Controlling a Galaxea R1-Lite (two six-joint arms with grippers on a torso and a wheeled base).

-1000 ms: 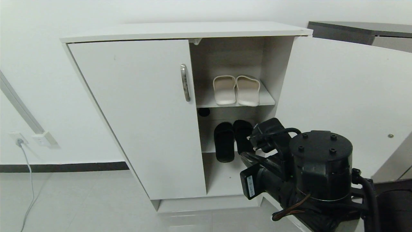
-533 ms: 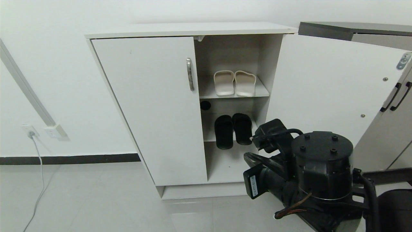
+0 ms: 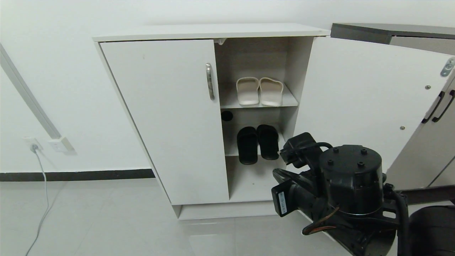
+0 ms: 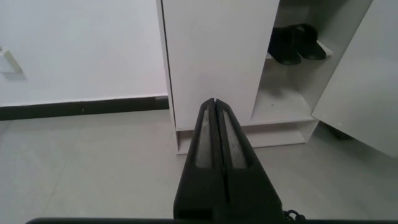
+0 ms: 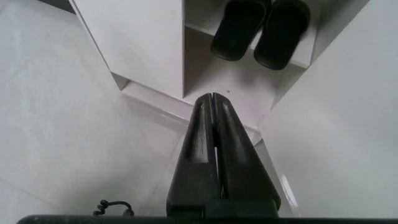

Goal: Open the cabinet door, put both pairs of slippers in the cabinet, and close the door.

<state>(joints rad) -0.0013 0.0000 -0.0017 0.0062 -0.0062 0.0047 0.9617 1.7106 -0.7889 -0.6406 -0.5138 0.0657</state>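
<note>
A white cabinet (image 3: 209,32) stands against the wall, its left door (image 3: 167,117) closed and its right door (image 3: 359,96) swung wide open. White slippers (image 3: 260,91) lie side by side on the upper shelf. Black slippers (image 3: 257,143) lie side by side on the shelf below. My right arm (image 3: 341,185) hangs low in front of the open door. My right gripper (image 5: 213,99) is shut on nothing, above the floor before the cabinet's base, short of the black slippers (image 5: 261,31). My left gripper (image 4: 214,102) is shut and empty, over the floor facing the closed door (image 4: 214,56).
A grey cabinet (image 3: 426,149) with black handles (image 3: 437,106) stands right behind the open door. A wall socket with a cable (image 3: 33,147) is at the far left. Bare tiled floor (image 3: 106,220) stretches before the cabinet. The bottom compartment (image 3: 249,181) holds nothing.
The head view has pulled back from the cabinet, so the whole picture shifted. Slippers and doors stand as before. My right arm has barely moved.
</note>
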